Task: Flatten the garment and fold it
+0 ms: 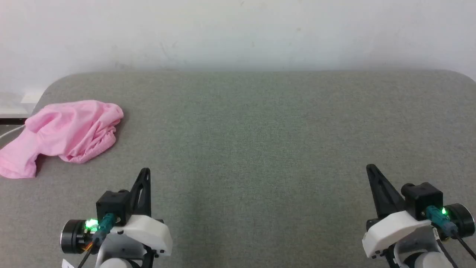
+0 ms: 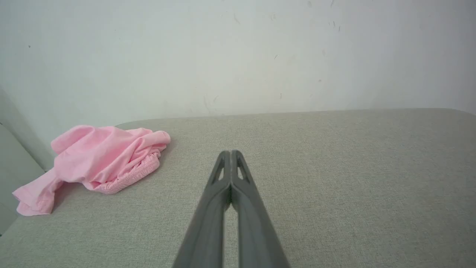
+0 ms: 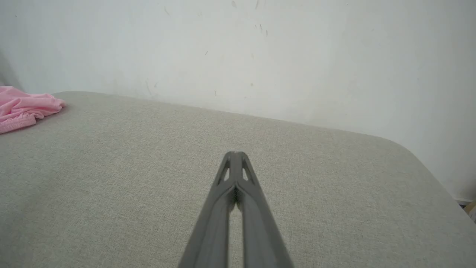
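Note:
The garment [image 1: 63, 132] is a light-pink crumpled heap at the far left of the grey table, one end trailing to the table's left edge. Its gathered waistband shows along the near side in the left wrist view, where the garment [image 2: 100, 160] lies ahead and to the left. My left gripper [image 1: 146, 172] rests shut near the front, below and to the right of the garment, holding nothing; its tips [image 2: 231, 152] touch. My right gripper [image 1: 370, 167] is shut and empty at the front right, well away; its view catches the garment [image 3: 22, 108] at the far left edge.
The grey fabric-covered table [image 1: 260, 141] has rounded far corners and ends against a white wall [image 1: 238, 33]. Past its left edge a dark strip and a white cable [image 1: 9, 132] show.

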Motion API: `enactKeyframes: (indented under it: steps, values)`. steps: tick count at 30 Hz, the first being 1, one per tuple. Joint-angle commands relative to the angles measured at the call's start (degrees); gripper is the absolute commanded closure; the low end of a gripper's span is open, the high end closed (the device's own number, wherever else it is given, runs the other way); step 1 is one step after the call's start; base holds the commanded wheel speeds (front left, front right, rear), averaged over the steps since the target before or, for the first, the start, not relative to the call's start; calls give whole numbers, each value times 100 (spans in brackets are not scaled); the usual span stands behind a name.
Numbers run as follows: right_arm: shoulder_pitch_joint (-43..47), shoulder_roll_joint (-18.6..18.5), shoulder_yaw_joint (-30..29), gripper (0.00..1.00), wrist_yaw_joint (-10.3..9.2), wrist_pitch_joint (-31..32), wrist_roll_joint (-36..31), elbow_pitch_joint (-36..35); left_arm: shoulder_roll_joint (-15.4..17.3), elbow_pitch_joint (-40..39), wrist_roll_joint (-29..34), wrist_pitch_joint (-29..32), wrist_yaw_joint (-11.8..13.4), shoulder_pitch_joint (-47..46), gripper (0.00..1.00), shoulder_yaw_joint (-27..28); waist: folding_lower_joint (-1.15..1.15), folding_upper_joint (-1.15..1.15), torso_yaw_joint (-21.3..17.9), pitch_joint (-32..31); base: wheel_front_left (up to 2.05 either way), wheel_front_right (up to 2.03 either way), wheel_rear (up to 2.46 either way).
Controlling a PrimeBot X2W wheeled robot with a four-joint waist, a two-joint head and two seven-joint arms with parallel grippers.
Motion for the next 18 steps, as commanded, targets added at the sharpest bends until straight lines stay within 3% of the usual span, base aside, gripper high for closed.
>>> enactKeyframes:
  steps: [1, 15, 16, 18]
  values:
    - [-83, 17, 3, 100, -11, 3, -42, -31, -11, -26, 37, 2, 38, 34, 100, 25, 0, 0, 0, 0, 0, 0, 0]
    - [-83, 17, 3, 100, -11, 3, -42, -31, -11, -26, 37, 2, 38, 34, 100, 25, 0, 0, 0, 0, 0, 0, 0]
    - [0, 0, 0, 0, 0, 0, 0, 0, 0, 0, 0, 0, 0, 0, 0, 0, 0, 0, 0, 0, 0, 0, 0]
    - [6, -2, -1, 0, 1, 0, 3, 7, 1, 4, -2, 0, -1, 0, 0, -8, 0, 0, 0, 0, 0, 0, 0]
